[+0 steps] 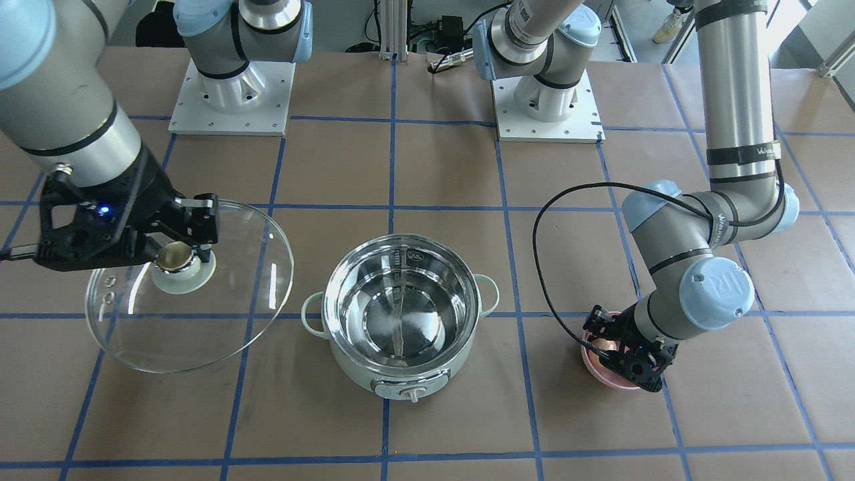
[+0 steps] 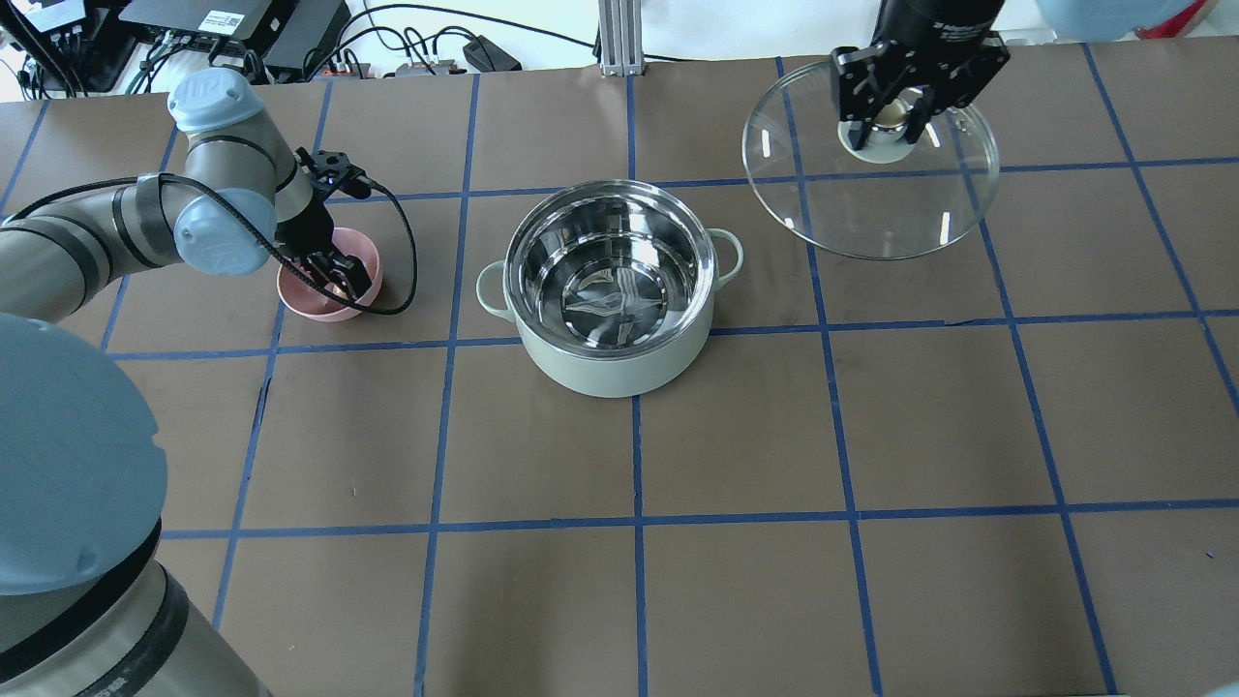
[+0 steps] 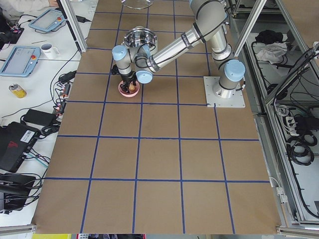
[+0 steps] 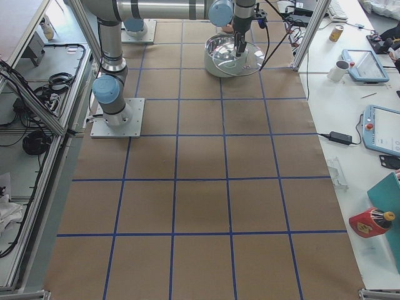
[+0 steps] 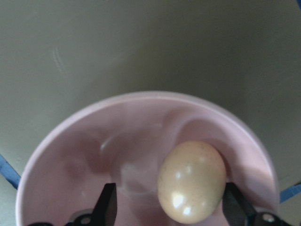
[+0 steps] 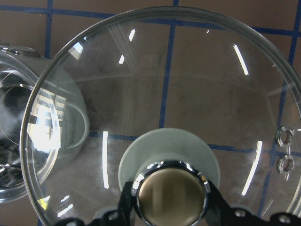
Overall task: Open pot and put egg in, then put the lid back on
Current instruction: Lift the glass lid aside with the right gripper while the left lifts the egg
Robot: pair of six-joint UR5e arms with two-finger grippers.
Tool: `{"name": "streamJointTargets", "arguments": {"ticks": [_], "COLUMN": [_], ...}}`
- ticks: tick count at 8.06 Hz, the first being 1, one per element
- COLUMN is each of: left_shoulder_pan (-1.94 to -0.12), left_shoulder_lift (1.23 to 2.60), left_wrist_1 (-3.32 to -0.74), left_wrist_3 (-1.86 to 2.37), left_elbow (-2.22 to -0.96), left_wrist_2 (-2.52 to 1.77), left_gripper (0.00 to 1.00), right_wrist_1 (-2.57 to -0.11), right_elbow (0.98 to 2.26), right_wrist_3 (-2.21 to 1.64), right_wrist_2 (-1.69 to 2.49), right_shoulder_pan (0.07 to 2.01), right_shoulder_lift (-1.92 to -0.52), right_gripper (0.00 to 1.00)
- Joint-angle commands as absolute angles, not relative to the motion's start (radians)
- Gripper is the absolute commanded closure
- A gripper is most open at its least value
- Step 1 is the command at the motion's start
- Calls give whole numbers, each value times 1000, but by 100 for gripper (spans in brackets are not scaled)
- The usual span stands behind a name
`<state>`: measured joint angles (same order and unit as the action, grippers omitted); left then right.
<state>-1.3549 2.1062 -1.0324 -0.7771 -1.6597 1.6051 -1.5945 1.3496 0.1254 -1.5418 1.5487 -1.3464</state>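
My right end effector (image 1: 179, 258) grips lid (image 1: 224, 304) aside so pot (image 1: 354, 371) stands open; left end effector (image 5: 171, 207), jaws apart, straddles egg (image 5: 190, 181) in bowl (image 5: 70, 155).

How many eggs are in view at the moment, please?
1: the egg lies in the pink bowl, within the open left gripper. The pot holds none.

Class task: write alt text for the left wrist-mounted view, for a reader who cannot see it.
A tan egg lies in a pink bowl, seen from close above. The left gripper is open, one dark fingertip on each side of the egg.
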Motion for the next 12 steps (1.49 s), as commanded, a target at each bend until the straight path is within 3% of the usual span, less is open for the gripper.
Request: {"name": "streamJointTargets", "arguments": {"ticks": [1,4,7,10,12], "left_shoulder_pan": [-1355,-1355,-1355,-1377,-1515], "left_shoulder_lift": [2106,2095,2007,1823,1769], "left_wrist_1": [-1032,-1032,-1061,-1224,-1241], "left_wrist_3": [-776,-765,-714,-536,-357], "left_elbow": [-1660,-1660,-1649,-1628,-1626], "left_wrist_2": [1606,1605,1612,1621,1621], "left_gripper": [89,100,100,100,100], "right_wrist_1": [-1551,-1537,-1542,-1540,-1545], "right_elbow": [1351,1353,1355,1362,1362], "right_wrist_3": [321,368,385,399,410], "right_wrist_2": [-1581,-1615,-1635,-1634,-1637], "right_shoulder_pan": [1419,1396,1396,1391,1390], "right_shoulder_lift": [-1364,-1364,-1362,-1364,-1362], "right_gripper": [100,100,100,100,100]}}
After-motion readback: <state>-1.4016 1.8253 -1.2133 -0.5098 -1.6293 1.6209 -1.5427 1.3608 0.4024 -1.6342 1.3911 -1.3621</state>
